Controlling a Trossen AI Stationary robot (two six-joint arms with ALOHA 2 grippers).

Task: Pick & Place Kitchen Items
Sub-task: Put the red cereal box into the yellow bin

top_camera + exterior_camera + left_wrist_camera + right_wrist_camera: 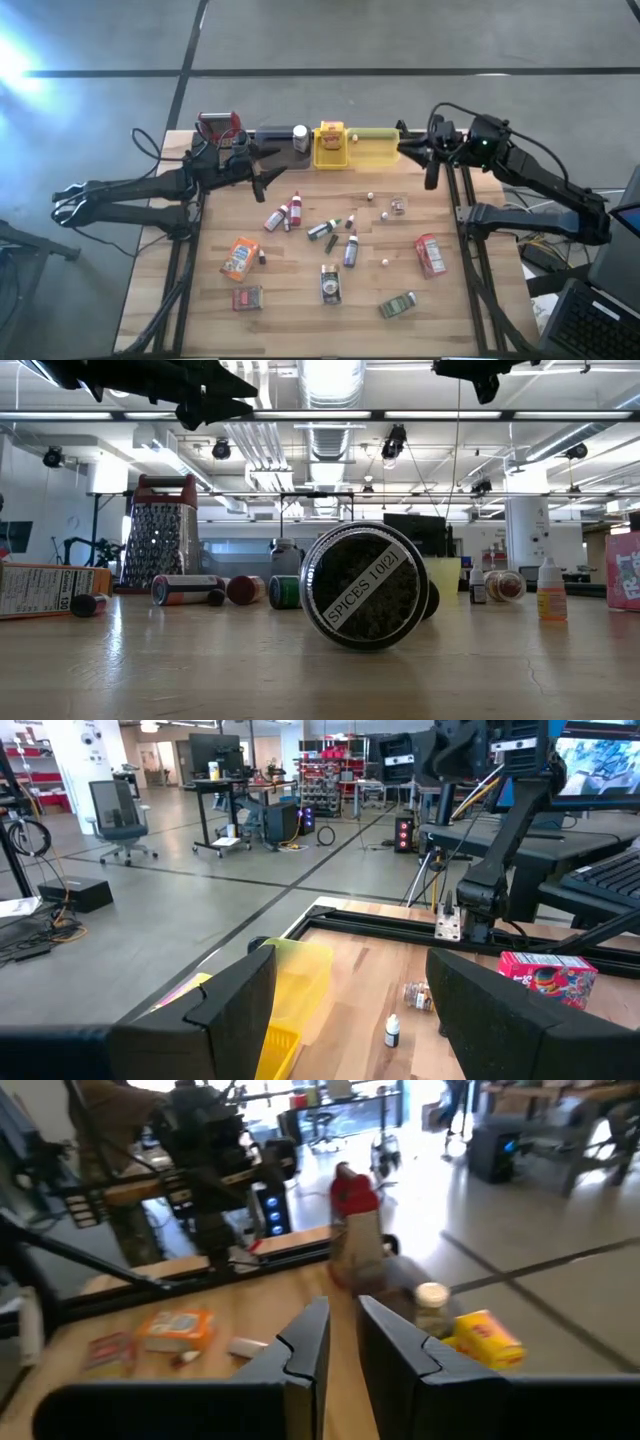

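Though on its side, spice tin [365, 599] hiding items behind.

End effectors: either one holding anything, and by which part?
Nothing is held. The left end effector is open and empty; the right end effector is nearly shut on air above the table's back edge.

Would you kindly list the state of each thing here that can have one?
Left claw: open, empty, raised above the table's far edge.
Right claw: nearly shut, empty, raised.
Spice tin: tipped on its side, lid on.
Orange packet: lying flat.
Red packet: lying flat.
Grater: upright.
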